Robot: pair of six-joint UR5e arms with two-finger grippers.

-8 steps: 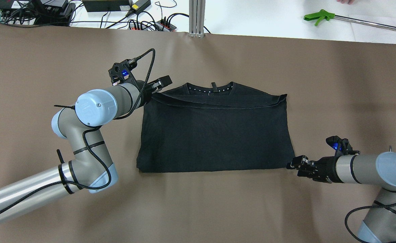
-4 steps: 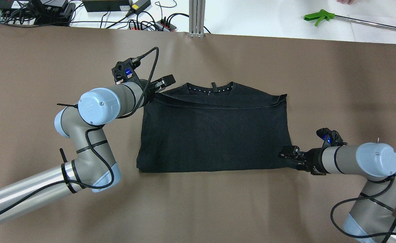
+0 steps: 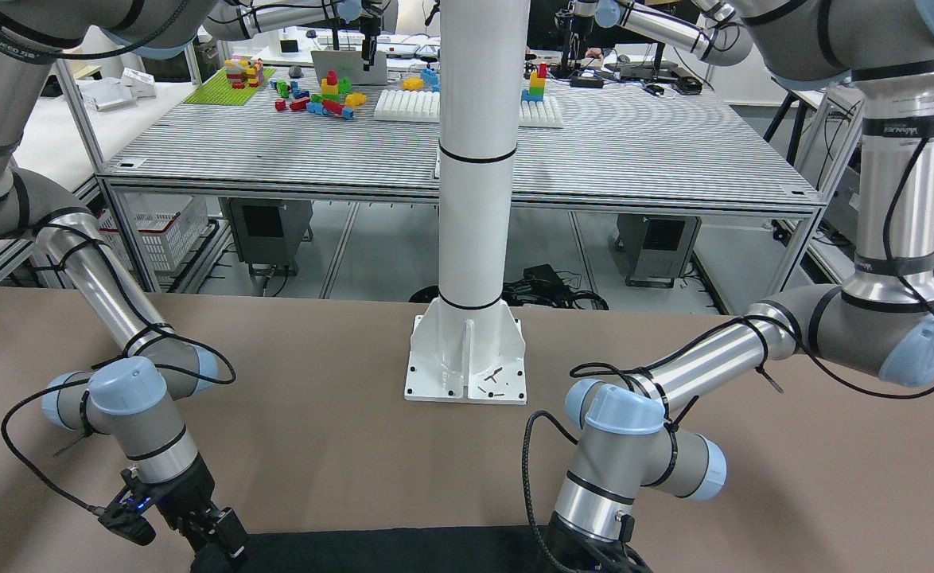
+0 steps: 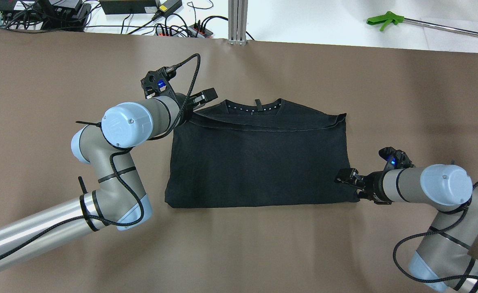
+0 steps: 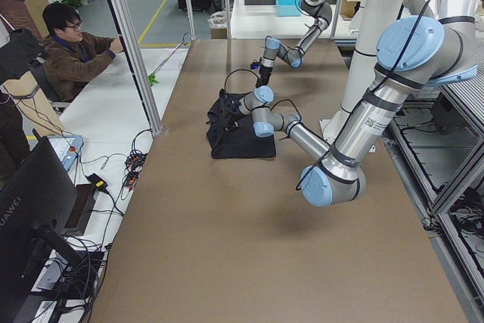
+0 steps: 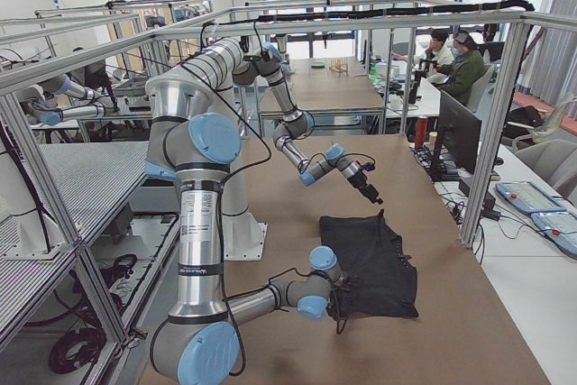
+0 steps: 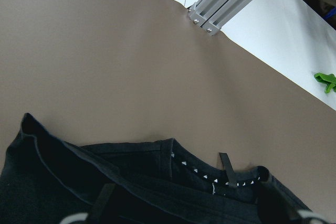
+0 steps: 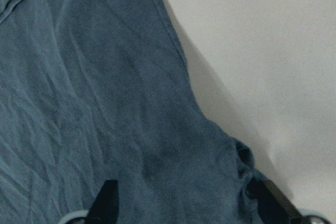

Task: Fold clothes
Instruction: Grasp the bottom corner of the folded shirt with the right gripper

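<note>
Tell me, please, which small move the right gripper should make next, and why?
Probably shut the right gripper on the cloth's near corner. Its wrist view shows the fingers spread apart with the cloth's edge lying between them, so it seems placed for a grasp. The left gripper is open at the opposite far corner.

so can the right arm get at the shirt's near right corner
Probably yes: the right gripper sits at the black shirt's right edge by that corner, jaws open over fabric, nothing between.
</note>
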